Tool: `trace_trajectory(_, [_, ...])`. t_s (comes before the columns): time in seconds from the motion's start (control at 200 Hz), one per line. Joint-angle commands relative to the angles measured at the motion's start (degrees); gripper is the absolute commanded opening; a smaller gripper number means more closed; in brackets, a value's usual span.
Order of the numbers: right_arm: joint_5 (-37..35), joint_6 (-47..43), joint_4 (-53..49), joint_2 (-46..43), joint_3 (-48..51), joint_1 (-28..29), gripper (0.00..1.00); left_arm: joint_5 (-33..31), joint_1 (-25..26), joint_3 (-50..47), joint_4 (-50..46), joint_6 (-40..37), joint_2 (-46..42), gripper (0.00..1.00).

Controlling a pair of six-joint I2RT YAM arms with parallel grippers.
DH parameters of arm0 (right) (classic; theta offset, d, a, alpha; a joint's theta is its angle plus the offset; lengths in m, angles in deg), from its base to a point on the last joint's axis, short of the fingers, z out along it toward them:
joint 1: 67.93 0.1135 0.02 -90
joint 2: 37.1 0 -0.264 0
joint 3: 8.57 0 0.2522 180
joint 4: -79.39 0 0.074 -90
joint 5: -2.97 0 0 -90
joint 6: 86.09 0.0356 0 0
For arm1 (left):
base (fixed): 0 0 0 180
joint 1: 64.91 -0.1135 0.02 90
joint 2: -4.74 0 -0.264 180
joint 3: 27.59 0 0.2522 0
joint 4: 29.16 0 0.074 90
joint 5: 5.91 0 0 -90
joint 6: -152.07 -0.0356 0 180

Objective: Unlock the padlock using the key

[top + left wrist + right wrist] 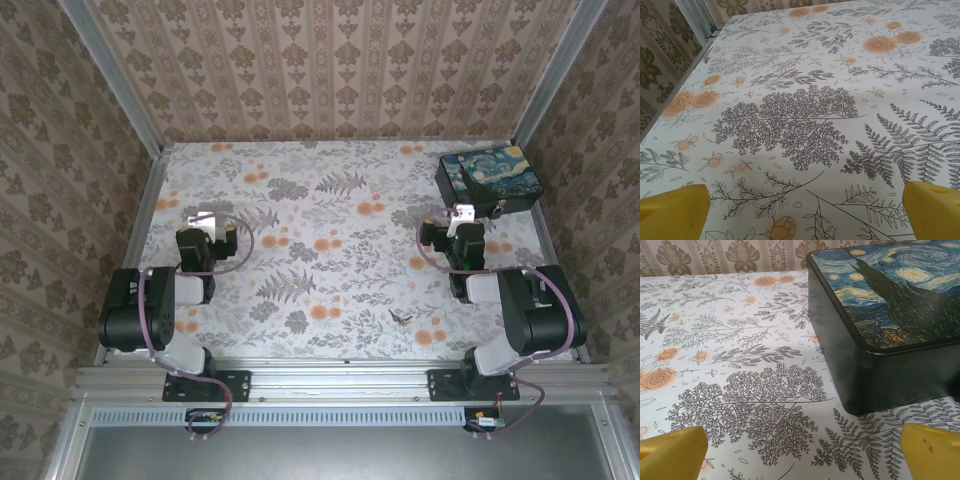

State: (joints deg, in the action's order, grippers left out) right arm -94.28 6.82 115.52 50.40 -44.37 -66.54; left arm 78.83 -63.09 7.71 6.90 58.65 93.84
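Tabletop (330, 200) with floral print, papered walls (330, 60), black box (490, 175), key (400, 318) near front

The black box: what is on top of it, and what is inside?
Atop the black box: its closed painted lid, nothing resting there. Inside: hidden by that lid.

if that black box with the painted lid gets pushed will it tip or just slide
Probably slides: the box is low, wide and sits flat on the table. Its glossy walls look smooth, so a grip might slip.
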Motion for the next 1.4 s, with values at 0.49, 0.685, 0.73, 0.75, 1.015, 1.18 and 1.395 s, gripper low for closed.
trace_trajectory(0.49, [0.7, -0.7, -0.7, 0.2, -1.3, 0.3, 1.00, 2.1, -0.6, 1.5, -0.2, 1.0, -0.9, 1.00])
trace_trajectory(0.685, [0.8, -0.7, -0.5, 0.1, -1.1, 0.2, 1.00, 2.9, -1.0, 1.4, -0.1, 1.4, -0.9, 1.00])
trace_trajectory(0.73, [1.2, -1.1, -3.0, -1.1, -2.1, 0.3, 1.00, 5.5, -2.2, 1.8, -0.7, 1.8, -1.4, 1.00])
trace_trajectory(0.75, [1.5, -1.2, -6.8, -2.5, -3.6, 0.3, 0.99, 5.3, -2.5, 2.5, -2.4, 2.3, -2.1, 1.00])
trace_trajectory(1.015, [0.4, 7.2, -53.9, -9.4, -33.4, -5.4, 1.00, -8.2, -1.6, 12.9, -26.8, 5.9, -10.5, 1.00])
trace_trajectory(1.18, [1.7, 10.7, -67.4, 0.6, -49.6, -13.0, 1.00, -4.9, -0.3, 24.0, -43.9, 5.9, -10.8, 1.00])
trace_trajectory(1.395, [-1.5, 10.6, -75.2, 13.8, -64.6, -20.8, 1.00, 1.5, 5.9, 36.9, -64.6, 10.3, -7.9, 1.00])
